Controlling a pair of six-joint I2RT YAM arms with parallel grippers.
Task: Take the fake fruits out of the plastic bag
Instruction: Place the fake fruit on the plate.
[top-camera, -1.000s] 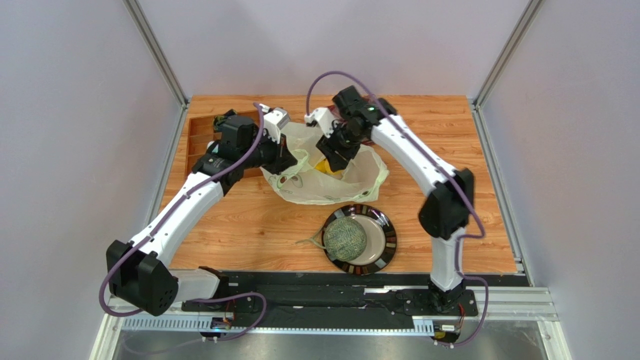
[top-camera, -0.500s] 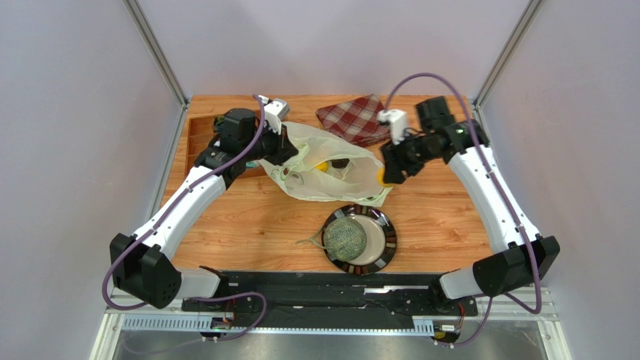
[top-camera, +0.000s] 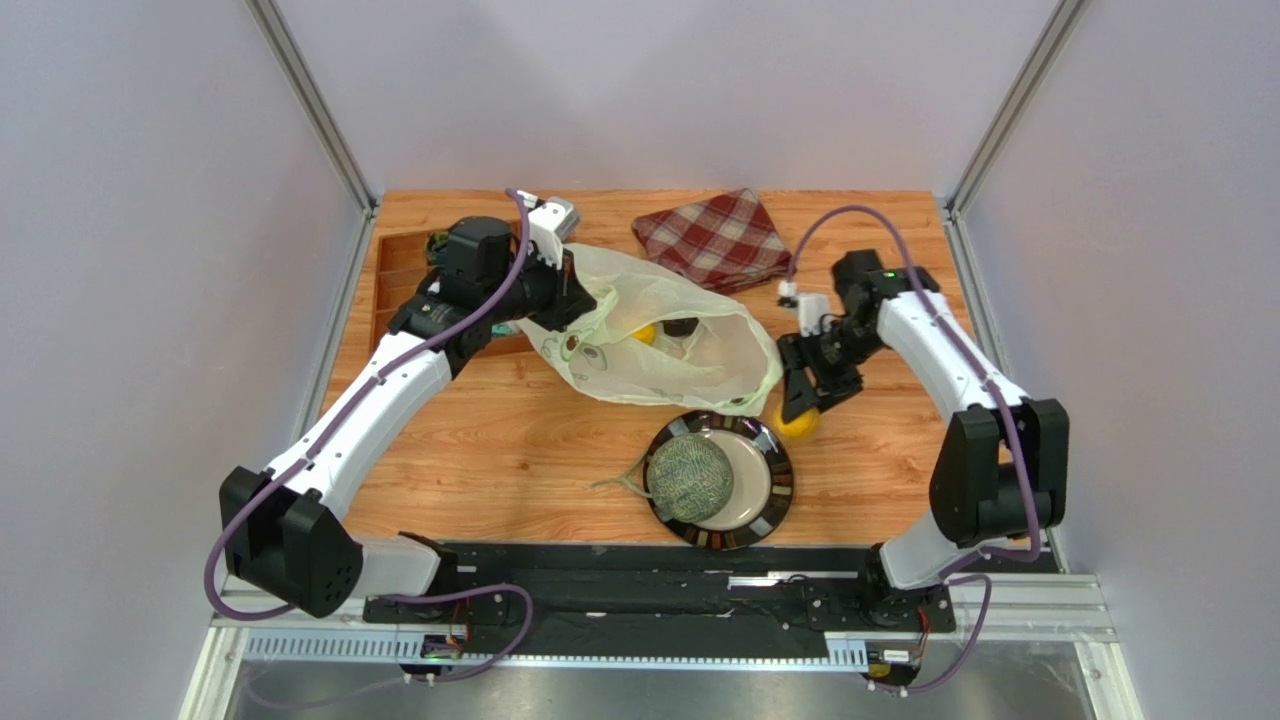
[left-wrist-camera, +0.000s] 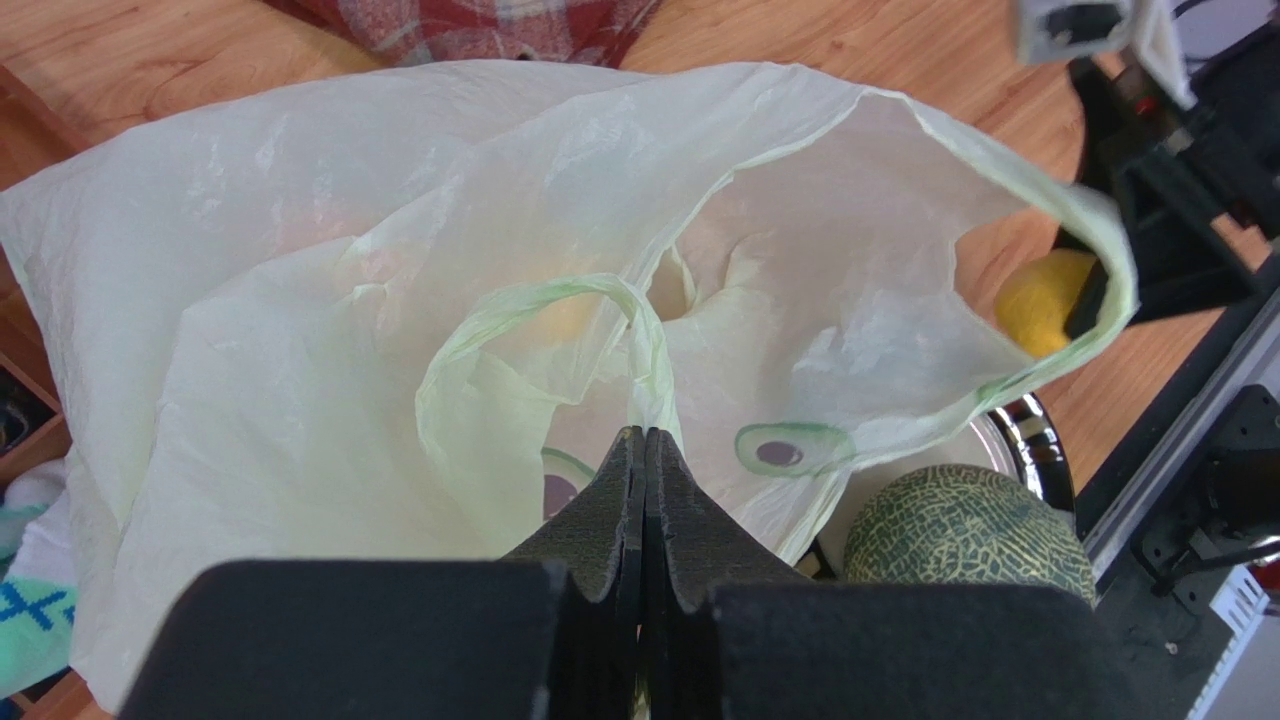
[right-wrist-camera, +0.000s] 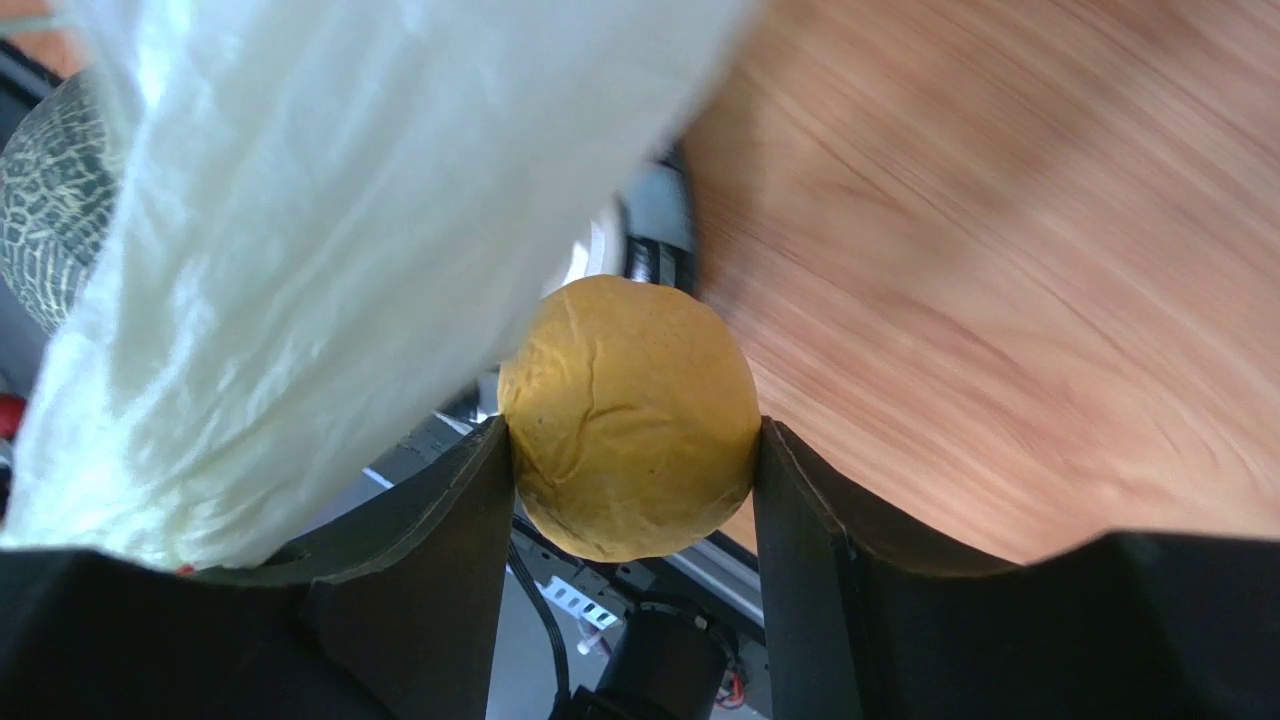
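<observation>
Wood-grain worktop (top-camera: 496, 450) seen from above. Over on the left, the left gripper (top-camera: 577, 305) is out at the far-left part of it, right up against the plastic bag (top-camera: 669, 360). The wrist view confirms the grip: the gripper's jaws are pressed tight together, pinching the bag's thin film just under a loop handle (left-wrist-camera: 541, 315) that arches up off the fingertips.

The bag lies crumpled on the worktop with its mouth gaping toward the right. A small green print (left-wrist-camera: 778, 447) shows on its near face. Through the opening there's a yellow piece (top-camera: 643, 333) inside, and something dark beside it that is too small to name. Behind the bag, at the far edge, a red plaid cloth (top-camera: 714, 237) lies flat.

Moving to the middle, the dark-rimmed plate (top-camera: 777, 488) sits just in front of the bag. The netted grey-green melon (top-camera: 690, 474) rests on it, out of the bag.

Now the right side. The right gripper (top-camera: 801, 399) points down just past the bag's right end, beside the plate's far-right rim. Its fingers (right-wrist-camera: 436, 555) are clamped on either side of the small yellow citrus (right-wrist-camera: 631, 413), which is fully clear of the bag. That fruit is held up clear of the worktop.
</observation>
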